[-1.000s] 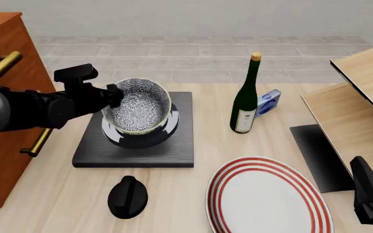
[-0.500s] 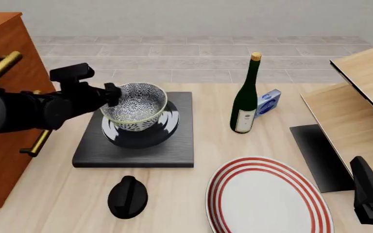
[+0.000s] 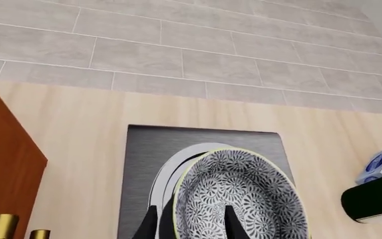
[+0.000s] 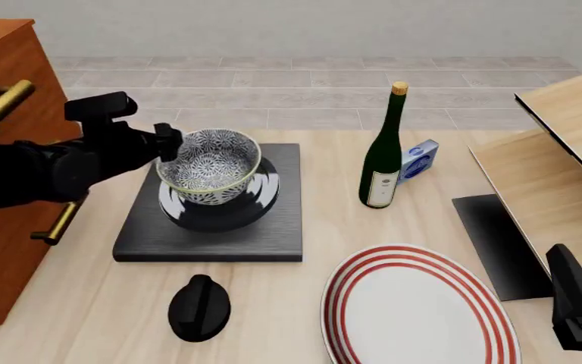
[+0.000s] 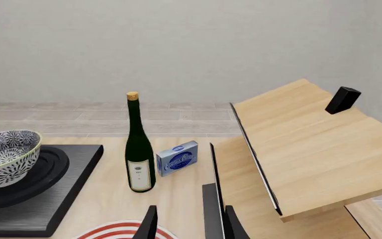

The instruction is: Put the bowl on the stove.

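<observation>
The black-and-white patterned bowl (image 4: 210,159) sits tilted on the ring burner in the middle of the black stove (image 4: 270,227). My left gripper (image 4: 170,142) is at the bowl's left rim. In the left wrist view the gripper (image 3: 192,226) is open, one finger outside the bowl (image 3: 240,199) and one inside, straddling the rim above the stove (image 3: 141,149). My right gripper (image 4: 579,303) rests low at the table's right front, open (image 5: 189,224) and holding nothing. From there the bowl (image 5: 5,154) and stove (image 5: 45,209) show far off to the side.
A dark green bottle (image 4: 382,163) and a small blue box (image 4: 420,159) stand right of the stove. A red-striped plate (image 4: 417,307) and a black knob (image 4: 199,307) lie in front. A wooden cabinet (image 4: 3,68) is left, a wooden shelf (image 4: 564,144) right.
The bowl went from tilted in my left gripper to less tilted on the burner. The left gripper has since opened and drawn slightly left. The right arm has not moved.
</observation>
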Robot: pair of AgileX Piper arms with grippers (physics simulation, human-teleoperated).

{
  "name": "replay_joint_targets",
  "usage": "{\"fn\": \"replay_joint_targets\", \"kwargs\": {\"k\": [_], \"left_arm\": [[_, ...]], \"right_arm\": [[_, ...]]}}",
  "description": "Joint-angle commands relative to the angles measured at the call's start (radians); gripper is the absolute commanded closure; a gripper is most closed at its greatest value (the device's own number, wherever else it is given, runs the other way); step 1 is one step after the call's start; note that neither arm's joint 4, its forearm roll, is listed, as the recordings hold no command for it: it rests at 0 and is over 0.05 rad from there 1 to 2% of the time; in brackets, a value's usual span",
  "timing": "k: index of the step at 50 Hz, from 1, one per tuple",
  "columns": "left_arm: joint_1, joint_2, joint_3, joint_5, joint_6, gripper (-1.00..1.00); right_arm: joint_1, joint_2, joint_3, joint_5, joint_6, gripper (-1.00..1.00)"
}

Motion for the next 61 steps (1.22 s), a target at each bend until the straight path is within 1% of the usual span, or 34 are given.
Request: {"fn": "replay_joint_targets", "kwargs": {"k": [1,12,24,34,46,50,61], "left_arm": [[0.006,-0.032,0.008,0.006,0.010,-1.00],[0.005,-0.064,0.004,0.026,0.010,-1.00],[0.004,-0.132,0.012,0.051,0.011,-1.00],[-0.005,-0.197,0.039,0.062,-0.001,-1.00],[-0.002,-0.236,0.044,0.074,-0.004,-1.00],[-0.016,-0.273,0.059,0.078,-0.003,-1.00],[-0.017,-0.298,0.064,0.086,-0.005,-1.00]], "right_arm": [[0.000,0.000,0.000,0.000,0.000,-1.00],[0.000,0.000,0.000,0.000,0.000,-1.00],[0.000,0.000,0.000,0.000,0.000,-1.00],[0.000,0.000,0.000,0.000,0.000,-1.00],[0.000,0.000,0.000,0.000,0.000,-1.00],[0.000,0.000,0.000,0.000,0.000,-1.00],[0.000,0.000,0.000,0.000,0.000,-1.00]]}}
